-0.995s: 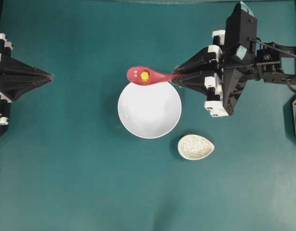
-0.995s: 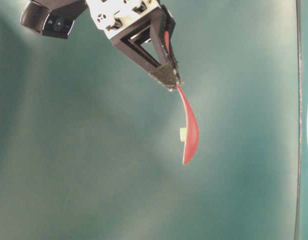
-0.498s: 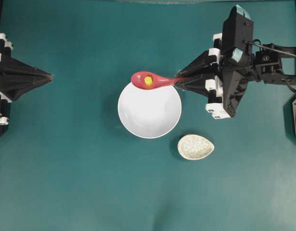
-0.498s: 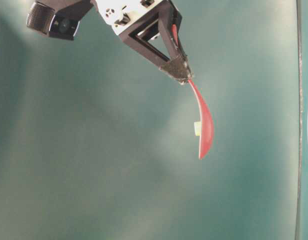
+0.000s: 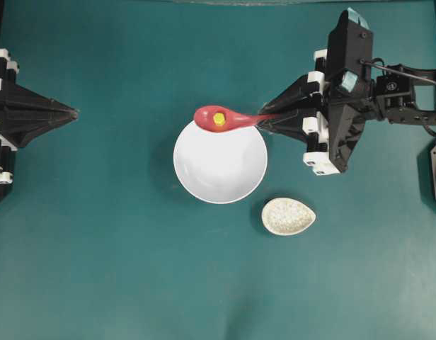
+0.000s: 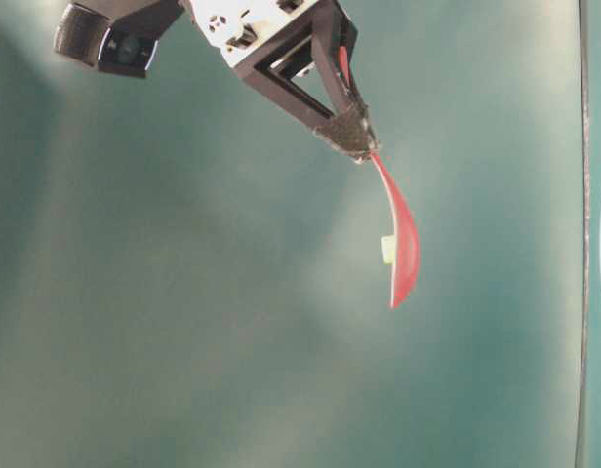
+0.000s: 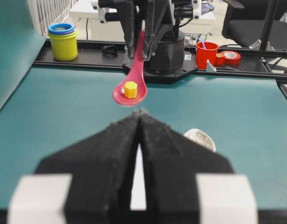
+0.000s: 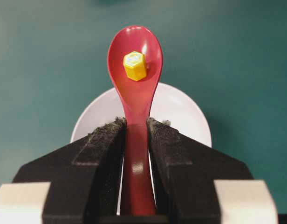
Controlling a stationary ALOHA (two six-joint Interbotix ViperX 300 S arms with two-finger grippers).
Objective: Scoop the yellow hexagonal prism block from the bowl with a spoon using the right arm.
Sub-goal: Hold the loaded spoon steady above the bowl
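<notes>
Right wrist view: your right gripper (image 8: 136, 140) has both padded jaws clamped on the handle of the spoon (image 8: 135, 88), low on the stem, so the scoop sticks out ahead and stays level enough to carry. The yellow hexagonal prism block (image 8: 134, 65) sits in the middle of the scoop, not near the lip, which I'd judge is why it isn't sliding. Below it, the bowl (image 8: 181, 112) shows white and I see nothing in it. Overhead, the scoop (image 5: 219, 118) overlaps the bowl's far rim (image 5: 186, 170), block (image 5: 219, 119) on board, so the scoop step looks done. In the table-level view the spoon (image 6: 403, 253) hangs in the air from the gripper tip (image 6: 349, 132), block (image 6: 387, 250) seated against the scoop. Your left gripper (image 7: 140, 116) has its jaws pressed together on nothing, parked well apart from the bowl, pointing at it. The speckled spoon rest (image 5: 288, 216) lies just beside the bowl, nothing in it. Cups (image 7: 62, 41) and tape sit on the far bench, out of play.
</notes>
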